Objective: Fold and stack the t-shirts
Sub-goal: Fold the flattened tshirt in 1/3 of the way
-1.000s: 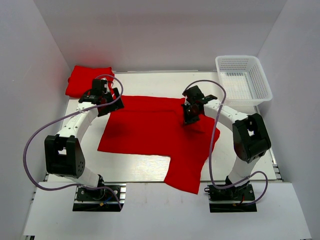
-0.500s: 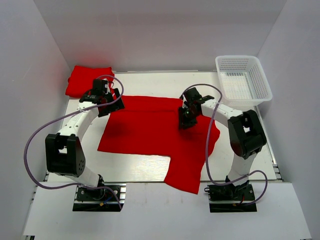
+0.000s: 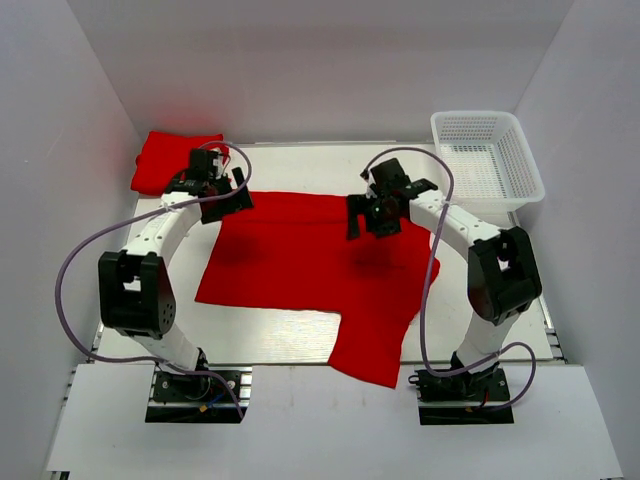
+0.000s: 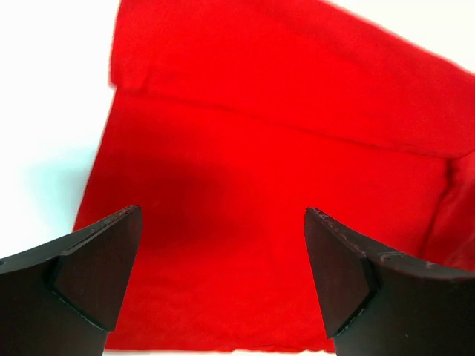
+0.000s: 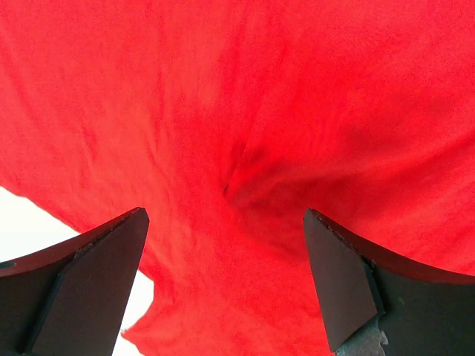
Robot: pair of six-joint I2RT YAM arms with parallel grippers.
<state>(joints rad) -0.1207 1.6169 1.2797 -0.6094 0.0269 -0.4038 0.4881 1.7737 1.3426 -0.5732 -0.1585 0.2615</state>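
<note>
A bright red t-shirt (image 3: 290, 265) lies spread across the middle of the table, one part reaching past the front edge (image 3: 372, 355). A second red t-shirt (image 3: 172, 160) sits folded at the back left corner. My left gripper (image 3: 232, 198) hovers open over the spread shirt's back left corner. In the left wrist view its gripper (image 4: 223, 274) has only flat red fabric (image 4: 282, 170) under it. My right gripper (image 3: 368, 222) is open above the shirt's back right area. Under that gripper (image 5: 223, 282) the right wrist view shows a small pucker in the cloth (image 5: 237, 178). Neither gripper holds anything.
A white mesh basket (image 3: 487, 160) stands at the back right corner with nothing visible in it. White walls enclose the table on three sides. Bare table (image 3: 270, 335) shows in front of the shirt on the left.
My right gripper has opened and let go of the shirt fabric, then risen slightly toward the back. My left gripper has shifted a little toward the back, still open.
</note>
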